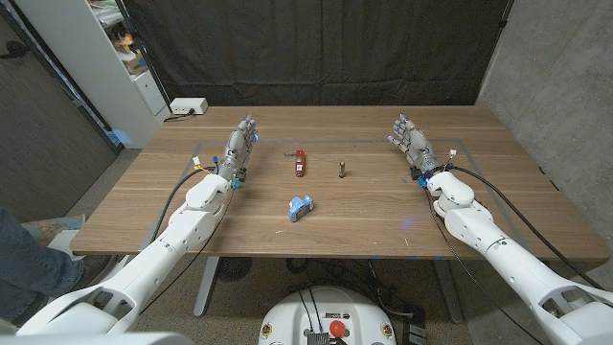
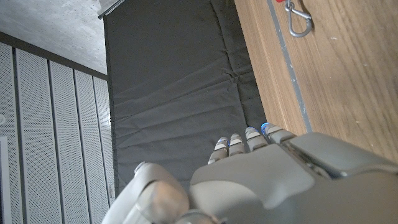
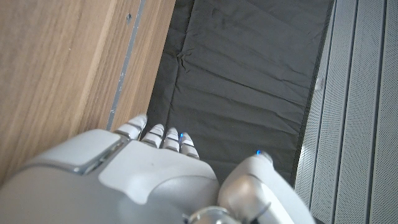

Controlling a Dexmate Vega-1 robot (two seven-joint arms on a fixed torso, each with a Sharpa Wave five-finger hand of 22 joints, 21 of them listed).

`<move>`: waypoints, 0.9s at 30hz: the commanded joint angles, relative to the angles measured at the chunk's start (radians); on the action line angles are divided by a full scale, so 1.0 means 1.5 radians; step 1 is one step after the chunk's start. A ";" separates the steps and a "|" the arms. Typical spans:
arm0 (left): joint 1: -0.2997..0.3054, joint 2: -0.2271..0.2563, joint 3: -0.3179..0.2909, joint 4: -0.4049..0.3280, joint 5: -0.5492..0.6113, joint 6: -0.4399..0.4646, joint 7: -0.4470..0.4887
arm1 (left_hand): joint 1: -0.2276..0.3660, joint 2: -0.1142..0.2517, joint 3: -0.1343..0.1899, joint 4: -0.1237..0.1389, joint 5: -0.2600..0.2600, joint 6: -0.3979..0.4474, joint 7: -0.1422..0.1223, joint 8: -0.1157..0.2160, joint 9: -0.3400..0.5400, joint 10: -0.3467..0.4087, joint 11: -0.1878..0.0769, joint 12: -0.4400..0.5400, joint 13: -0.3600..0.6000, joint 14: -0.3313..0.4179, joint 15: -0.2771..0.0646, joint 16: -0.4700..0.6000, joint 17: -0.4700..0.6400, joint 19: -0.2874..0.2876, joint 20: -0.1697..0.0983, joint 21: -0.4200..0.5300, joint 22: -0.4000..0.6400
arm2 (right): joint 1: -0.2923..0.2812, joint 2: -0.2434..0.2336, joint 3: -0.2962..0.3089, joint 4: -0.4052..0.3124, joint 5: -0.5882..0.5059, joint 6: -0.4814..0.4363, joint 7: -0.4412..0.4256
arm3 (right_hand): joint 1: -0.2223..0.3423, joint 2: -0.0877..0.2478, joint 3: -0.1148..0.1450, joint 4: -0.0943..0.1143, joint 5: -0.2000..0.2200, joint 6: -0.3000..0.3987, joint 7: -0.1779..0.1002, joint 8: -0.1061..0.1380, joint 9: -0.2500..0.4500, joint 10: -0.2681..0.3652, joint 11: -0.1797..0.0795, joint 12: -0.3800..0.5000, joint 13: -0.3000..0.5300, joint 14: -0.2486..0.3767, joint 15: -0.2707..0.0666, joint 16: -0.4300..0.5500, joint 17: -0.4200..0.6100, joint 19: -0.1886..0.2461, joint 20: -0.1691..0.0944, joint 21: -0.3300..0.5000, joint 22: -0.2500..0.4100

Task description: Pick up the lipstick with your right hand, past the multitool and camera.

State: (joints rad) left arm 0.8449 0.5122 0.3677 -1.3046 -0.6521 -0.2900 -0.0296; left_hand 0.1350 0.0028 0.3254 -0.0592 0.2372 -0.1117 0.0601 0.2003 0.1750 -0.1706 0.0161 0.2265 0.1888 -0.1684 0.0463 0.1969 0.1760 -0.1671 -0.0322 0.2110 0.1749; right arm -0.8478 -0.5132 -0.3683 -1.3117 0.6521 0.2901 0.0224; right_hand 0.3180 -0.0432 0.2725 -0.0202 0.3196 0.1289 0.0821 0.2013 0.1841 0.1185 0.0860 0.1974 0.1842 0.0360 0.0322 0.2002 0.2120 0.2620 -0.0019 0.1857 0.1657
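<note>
Lipstick (image 1: 341, 170) mid tabletop (image 1: 383, 220), small dark tube, slightly right of centre, nothing touching it. Red multitool (image 1: 300, 163) just left of lipstick, apart from it, metal clip end also visible in left wrist view (image 2: 297, 20). Small blue camera (image 1: 300, 206) nearer the robot, directly below the multitool, well apart from both. Right hand (image 1: 412, 142) at far right of tabletop, well apart from lipstick, fingers (image 1: 400, 125) extended and slightly spread, holding nothing; back of same hand in right wrist view (image 3: 149, 180), fingertips pointing past tabletop edge toward black curtain (image 3: 249, 74). Left hand (image 1: 239, 146) at far left, mirrored pose, fingers (image 1: 247, 125) extended, holding nothing, left of multitool without contact; seen from behind in left wrist view (image 2: 261, 180). White power strip (image 1: 187, 106) at far left corner of tabletop. White shelf (image 1: 124, 67) behind at left. Person's leg in jeans (image 1: 24, 254) at picture's left edge.
</note>
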 commanded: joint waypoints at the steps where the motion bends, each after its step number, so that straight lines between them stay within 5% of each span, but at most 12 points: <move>1: 0.006 0.004 -0.002 -0.010 -0.002 0.003 0.002 | 0.008 0.002 0.005 -0.001 0.003 0.001 -0.010 0.002 0.001 0.001 -0.007 0.005 0.001 -0.023 -0.006 0.002 0.003 -0.005 -0.002 0.003 0.001 | -0.009 -0.001 0.004 -0.010 0.002 -0.003 -0.006 | 0.006 -0.001 0.005 -0.001 0.003 0.006 -0.002 0.003 0.003 0.010 -0.002 0.004 0.003 0.007 -0.004 0.005 0.002 0.004 0.001 0.004 0.002; 27: 0.000 0.017 -0.002 -0.021 0.002 0.015 0.000 | 0.013 0.006 0.006 -0.004 0.002 0.004 -0.011 0.000 0.001 0.004 -0.009 0.003 0.001 -0.020 -0.007 -0.001 0.003 -0.007 0.002 -0.001 0.002 | -0.003 -0.007 -0.005 -0.015 -0.030 0.020 -0.009 | 0.035 0.009 0.015 -0.018 0.004 0.015 -0.011 0.004 0.003 0.018 -0.011 0.004 0.002 0.019 -0.008 0.007 -0.003 0.009 0.000 0.005 0.002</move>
State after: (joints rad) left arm 0.8509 0.5309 0.3642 -1.3309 -0.6524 -0.2737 -0.0286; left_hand 0.1442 0.0120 0.3283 -0.0622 0.2371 -0.1072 0.0496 0.2003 0.1748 -0.1615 0.0069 0.2265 0.1887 -0.1717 0.0428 0.1968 0.1767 -0.1669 -0.0322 0.2110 0.1747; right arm -0.8585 -0.5149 -0.3707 -1.3279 0.6281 0.3071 0.0082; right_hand 0.3573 -0.0273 0.2911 -0.0393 0.3196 0.1434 0.0675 0.2013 0.1839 0.1378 0.0698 0.1974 0.1840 0.0559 0.0231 0.2042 0.2053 0.2691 -0.0019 0.1857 0.1655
